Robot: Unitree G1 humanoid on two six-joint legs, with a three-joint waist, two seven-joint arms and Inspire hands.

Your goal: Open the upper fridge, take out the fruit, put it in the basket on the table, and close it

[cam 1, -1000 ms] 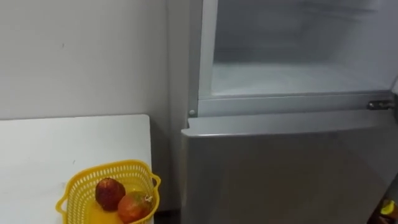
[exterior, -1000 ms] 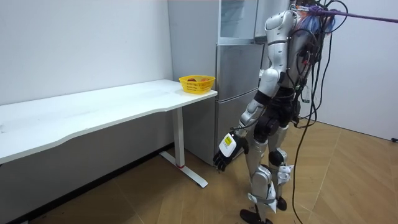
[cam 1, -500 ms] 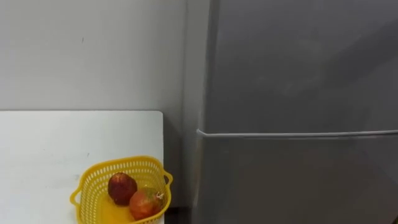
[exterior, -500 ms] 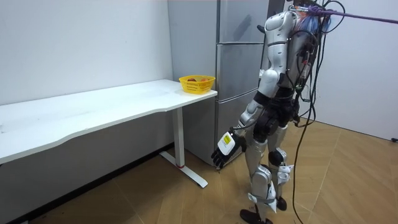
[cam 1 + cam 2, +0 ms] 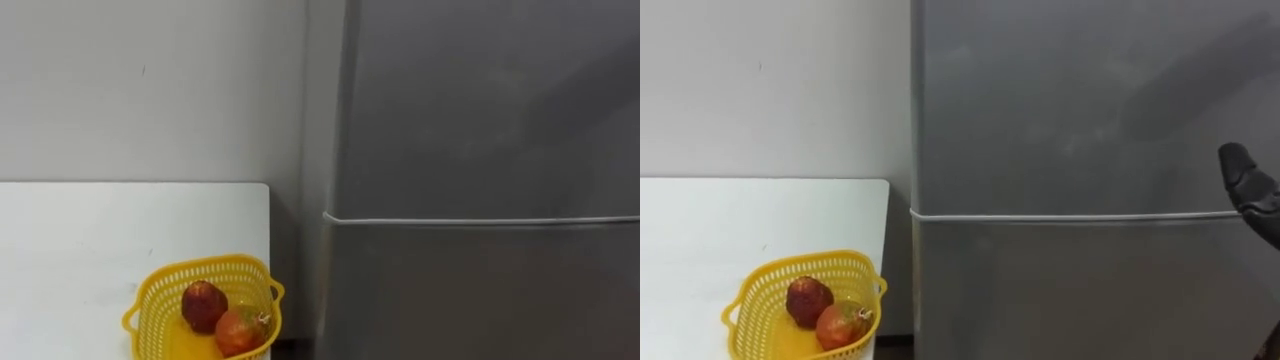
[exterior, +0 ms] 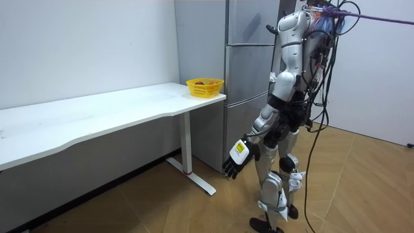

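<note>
Before the shut fridge [image 5: 480, 150], left hand [image 6: 236, 158] hangs slack, empty.

We can read no word, number or sign here. The one printed surface we find is the pale tag on the back of the left hand [image 6: 237, 157], seen in the room view, and its dark marks are too small for us to read.
</note>
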